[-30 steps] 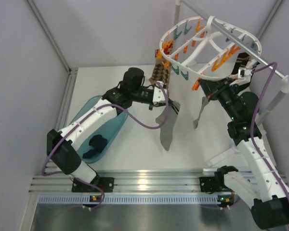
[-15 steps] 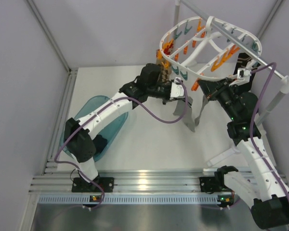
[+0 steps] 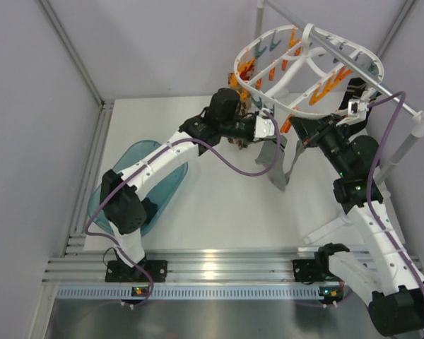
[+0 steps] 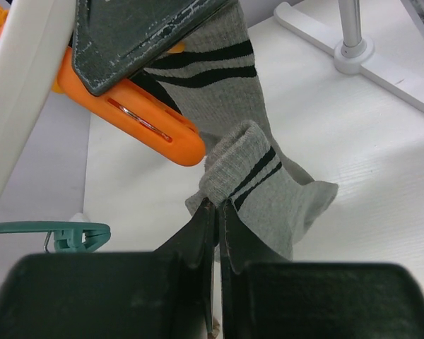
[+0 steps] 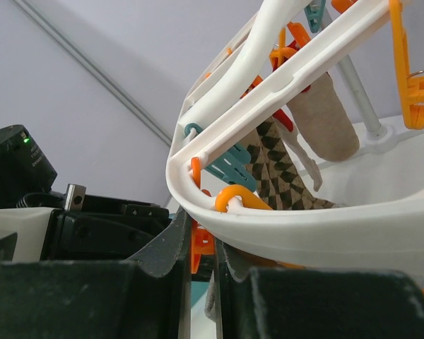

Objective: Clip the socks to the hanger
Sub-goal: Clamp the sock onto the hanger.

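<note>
The white oval hanger with orange and teal pegs hangs at the back right. My left gripper is shut on the cuff of a grey sock with black stripes, which dangles just below the hanger's near rim. My right gripper is shut on an orange peg under the rim. A second grey striped sock hangs at that orange peg. A brown zigzag sock and a beige one hang farther back.
A translucent teal tub lies at the left, partly under my left arm, with something dark inside. The metal rod's post and its white base stand to the right of the hanger.
My left arm has shifted a little to the right near the hanger, carrying the grey sock next to my right gripper. The right arm has stayed in place.
</note>
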You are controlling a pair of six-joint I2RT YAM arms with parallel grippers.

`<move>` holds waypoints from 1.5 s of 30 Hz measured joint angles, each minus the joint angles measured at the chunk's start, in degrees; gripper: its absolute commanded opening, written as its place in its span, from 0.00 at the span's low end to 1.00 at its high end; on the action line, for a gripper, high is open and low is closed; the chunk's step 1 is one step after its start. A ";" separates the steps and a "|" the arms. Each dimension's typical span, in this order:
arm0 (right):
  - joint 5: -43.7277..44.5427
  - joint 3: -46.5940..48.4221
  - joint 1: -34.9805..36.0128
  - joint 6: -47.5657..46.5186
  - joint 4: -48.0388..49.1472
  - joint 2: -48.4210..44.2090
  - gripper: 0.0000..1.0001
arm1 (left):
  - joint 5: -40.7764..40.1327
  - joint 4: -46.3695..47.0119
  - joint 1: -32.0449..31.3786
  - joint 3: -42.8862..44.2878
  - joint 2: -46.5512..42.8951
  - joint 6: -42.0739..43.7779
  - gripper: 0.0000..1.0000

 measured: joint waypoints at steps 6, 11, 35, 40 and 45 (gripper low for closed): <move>-0.09 0.00 0.00 -0.59 -0.02 0.02 0.00 | -0.09 0.50 0.00 0.07 0.17 -0.07 0.00; -0.09 0.00 0.00 -1.16 -0.02 0.02 0.00 | -0.17 1.38 0.02 0.50 0.44 -0.11 0.00; -0.48 0.00 -0.11 -3.13 -0.04 0.28 0.00 | -0.61 3.93 0.35 2.73 0.90 -1.16 0.00; -0.52 0.00 -0.11 -3.74 -0.02 0.28 0.00 | -0.81 3.87 0.35 4.07 1.29 -1.18 0.00; -0.48 0.00 -0.11 -4.00 -0.07 0.28 0.00 | -0.85 2.97 0.33 4.61 1.88 -0.92 0.00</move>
